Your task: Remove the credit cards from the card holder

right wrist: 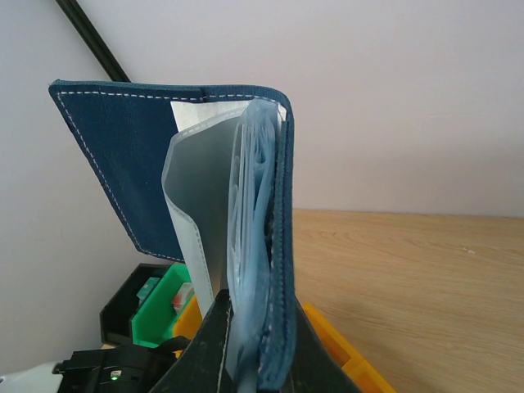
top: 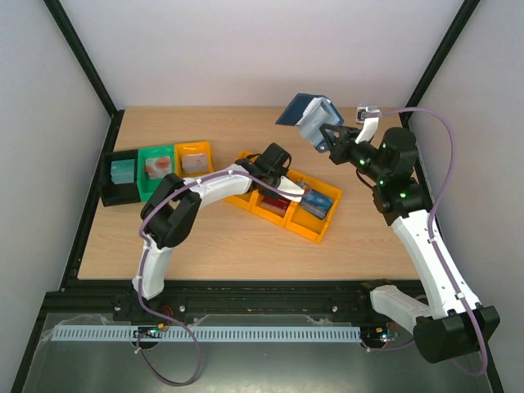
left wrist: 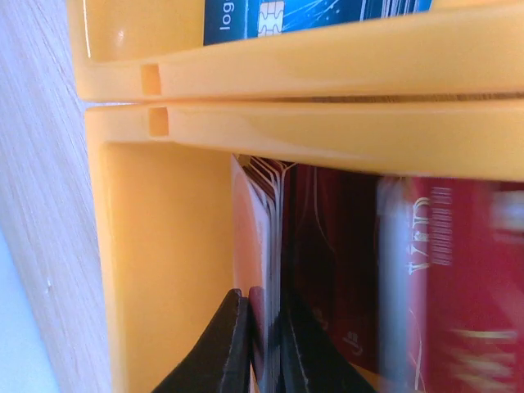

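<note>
Already mixed-colour thin plastic credit cards [left wrist: 327,246] stand in your orange three-compartment tray [top: 315,233], your left pincer [left wrist: 260,327] pinched shut on their edges, while your right pincer [right wrist: 254,344] clamps the open navy folding card holder [right wrist: 123,155] above the surface [top: 213,246], which looks emptied.

White-shelled left arm [top: 214,185] and right arm [top: 431,246], black joint housings, mauve cables [top: 449,143]; green lights [top: 402,195] on the right; left gripper [left wrist: 262,319] fingers [left wrist: 223,348] black, tapered.
</note>
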You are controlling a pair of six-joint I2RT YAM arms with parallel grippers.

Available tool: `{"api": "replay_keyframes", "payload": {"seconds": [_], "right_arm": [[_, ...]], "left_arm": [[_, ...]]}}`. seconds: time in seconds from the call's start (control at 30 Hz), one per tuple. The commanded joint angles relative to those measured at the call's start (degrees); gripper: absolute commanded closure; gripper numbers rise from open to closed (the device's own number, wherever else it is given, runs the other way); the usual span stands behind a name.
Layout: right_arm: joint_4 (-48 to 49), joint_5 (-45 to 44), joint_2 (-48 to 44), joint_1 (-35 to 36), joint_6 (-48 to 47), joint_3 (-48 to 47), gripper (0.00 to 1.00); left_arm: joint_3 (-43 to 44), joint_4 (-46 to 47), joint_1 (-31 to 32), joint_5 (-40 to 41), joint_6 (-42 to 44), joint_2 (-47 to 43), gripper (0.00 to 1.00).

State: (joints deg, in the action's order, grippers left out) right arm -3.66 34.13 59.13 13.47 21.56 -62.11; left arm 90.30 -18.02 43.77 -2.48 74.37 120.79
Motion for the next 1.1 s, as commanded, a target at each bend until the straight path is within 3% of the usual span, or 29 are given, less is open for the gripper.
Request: {"api": "replay_keyframes", "payload": {"seconds": [0.0,0.57,0.8,1.07], "right_arm": [[0.9,-0.3,-0.4,-0.2,-1.0,-0.6,0.98],[0.6,-0.5,-1.0,-0.1,-1.3,-0.8,0.98],[0.6,-0.5,-1.4,-0.2,-1.4,-0.8,0.98],[0.5,-0.7,-2.4,-0.1,-1.7,-0.8,0.98]], "left_arm": [[-2.8,-5.1,-0.2,0.4,-1.2,1.6,0.98],[-10.8,4.4,1.7,5.0,-2.9,-4.8,0.98],[-17.1,12.6,2.0,9.4,-5.9,-11.1,0.98],[-33.0,22.0,3.9,11.4,-2.6,-18.7,0.98]]}}
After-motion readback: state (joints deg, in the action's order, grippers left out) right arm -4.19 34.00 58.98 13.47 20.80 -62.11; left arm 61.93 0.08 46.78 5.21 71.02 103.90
